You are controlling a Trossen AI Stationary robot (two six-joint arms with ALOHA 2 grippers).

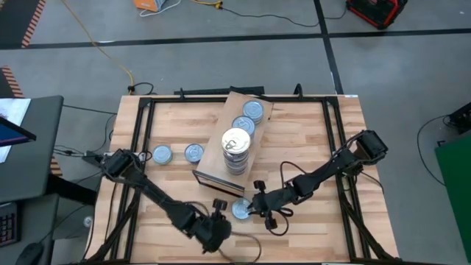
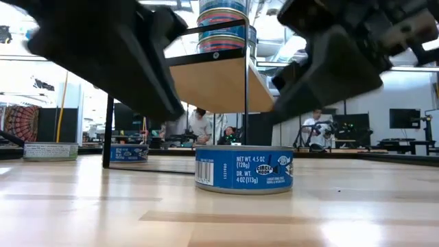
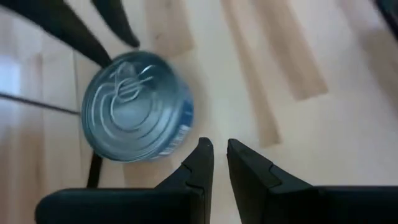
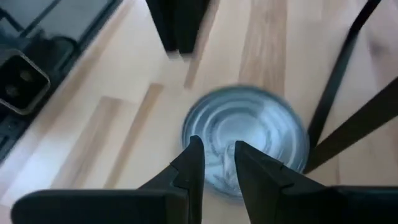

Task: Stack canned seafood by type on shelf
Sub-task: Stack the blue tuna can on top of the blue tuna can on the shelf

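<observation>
Wooden tabletop [image 1: 309, 140] carries the shelf [image 1: 213, 173] at centre, angled toward one o'clock, with a stack of tins [image 1: 236, 151] and two single tins [image 1: 249, 118] on it. Both arms reach low to six o'clock: the left gripper [image 3: 216, 158], fingers together, sits beside a lone blue tin [image 1: 241, 210] (not touching); the right gripper [image 4: 217, 165], fingers nearly together, hovers over it, holding nothing. Two more tins [image 1: 176, 154] lie at nine o'clock.

Slatted wooden tabletop [image 1: 309, 140], carrying a raised shelf [image 1: 259, 104] with tins [image 1: 248, 118] and a stack [image 1: 236, 151]. Three loose cans [image 1: 193, 153] directly on the wood.
</observation>
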